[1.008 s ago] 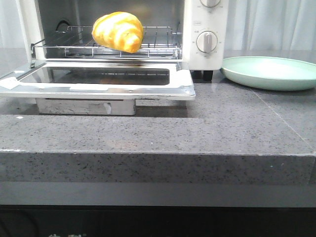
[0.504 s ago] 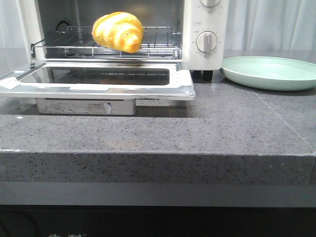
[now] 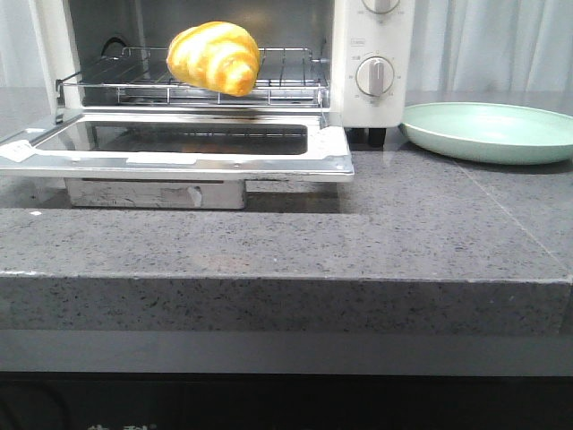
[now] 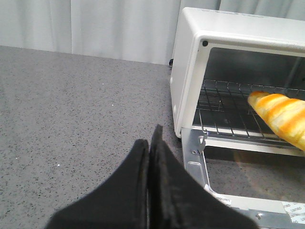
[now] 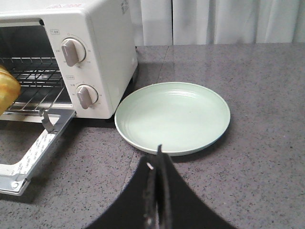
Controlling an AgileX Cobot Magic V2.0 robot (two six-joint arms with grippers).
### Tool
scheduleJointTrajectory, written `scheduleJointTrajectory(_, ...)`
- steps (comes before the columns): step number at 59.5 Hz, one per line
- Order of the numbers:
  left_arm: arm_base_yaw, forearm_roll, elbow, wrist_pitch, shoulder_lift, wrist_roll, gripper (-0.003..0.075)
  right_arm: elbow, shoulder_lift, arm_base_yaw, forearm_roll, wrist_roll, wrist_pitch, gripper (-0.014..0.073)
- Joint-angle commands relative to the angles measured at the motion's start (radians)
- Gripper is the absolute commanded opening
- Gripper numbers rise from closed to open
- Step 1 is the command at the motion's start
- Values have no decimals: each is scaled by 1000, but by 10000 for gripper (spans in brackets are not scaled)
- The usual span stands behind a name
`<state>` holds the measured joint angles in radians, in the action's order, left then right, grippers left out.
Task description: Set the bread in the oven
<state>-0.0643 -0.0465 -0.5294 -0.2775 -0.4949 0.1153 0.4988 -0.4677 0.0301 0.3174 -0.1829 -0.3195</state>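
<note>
The bread (image 3: pixel 215 56), a glossy golden roll with orange-brown stripes, lies on the wire rack (image 3: pixel 286 76) inside the cream-white oven (image 3: pixel 380 107). The oven door (image 3: pixel 179 152) hangs open, flat over the counter. The bread also shows in the left wrist view (image 4: pixel 283 117) and at the edge of the right wrist view (image 5: pixel 7 90). My left gripper (image 4: pixel 150 145) is shut and empty, over the counter beside the oven's left side. My right gripper (image 5: pixel 157 160) is shut and empty, just in front of the green plate (image 5: pixel 172 117). Neither gripper shows in the front view.
A pale green empty plate (image 3: pixel 492 132) sits right of the oven. The oven knobs (image 5: pixel 74 51) face forward. The open door's corner (image 4: pixel 200 157) sticks out near my left gripper. White curtains hang behind the grey speckled counter (image 3: pixel 403 233).
</note>
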Motion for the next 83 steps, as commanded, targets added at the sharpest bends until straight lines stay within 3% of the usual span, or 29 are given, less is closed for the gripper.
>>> scheduleJointTrajectory(1, 2, 0, -26, 72, -3, 10, -20, 26, 2, -7, 10, -9, 79, -67)
scheduleJointTrajectory(36, 2, 0, -6, 74, 9, 10, -20, 26, 2, -7, 10, -9, 79, -67)
scheduleJointTrajectory(68, 2, 19, 406, 74, 502, 10, -20, 26, 2, -7, 10, -9, 79, -67)
scheduleJointTrajectory(83, 2, 19, 533, 197, 518, 10, -20, 26, 2, -7, 10, -9, 77, -67)
